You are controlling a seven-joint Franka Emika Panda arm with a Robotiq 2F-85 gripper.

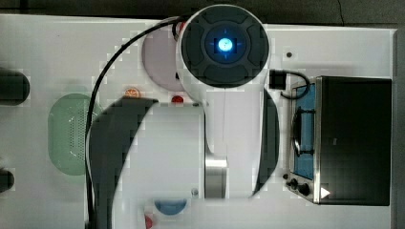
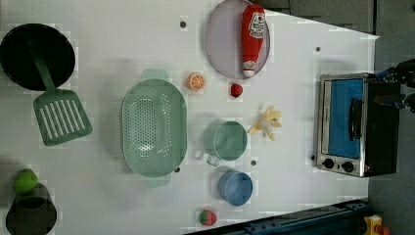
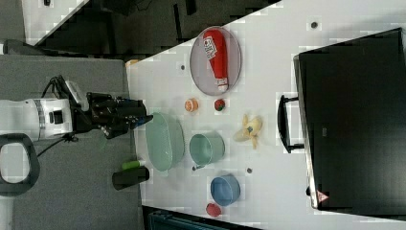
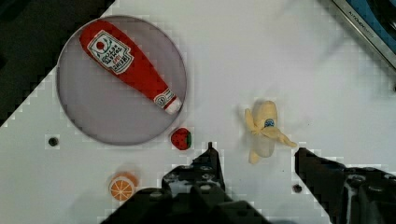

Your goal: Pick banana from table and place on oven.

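The pale-yellow banana (image 4: 262, 128) lies with its peel flaps splayed on the white table (image 2: 293, 73). In the left view the banana (image 2: 266, 122) rests between the green cup and the oven (image 2: 379, 127); in the right view the banana (image 3: 249, 128) lies just in front of the oven (image 3: 354, 120) handle. My gripper (image 4: 256, 151) hovers above the table, open, with nothing between its fingers (image 4: 210, 161). The wrist view has the banana just beyond the gap between the fingertips. In the right view my gripper (image 3: 147, 117) is high off the table. The arm hides the banana in the top view, where the oven (image 1: 356, 138) stands at the top view's right.
A red ketchup bottle (image 2: 253, 39) lies on a grey plate (image 2: 222, 44). A strawberry (image 2: 236, 90) and an orange slice (image 2: 195, 81) sit near the plate. A green colander (image 2: 154, 127), a green cup (image 2: 226, 141) and a blue bowl (image 2: 236, 187) stand beside the banana.
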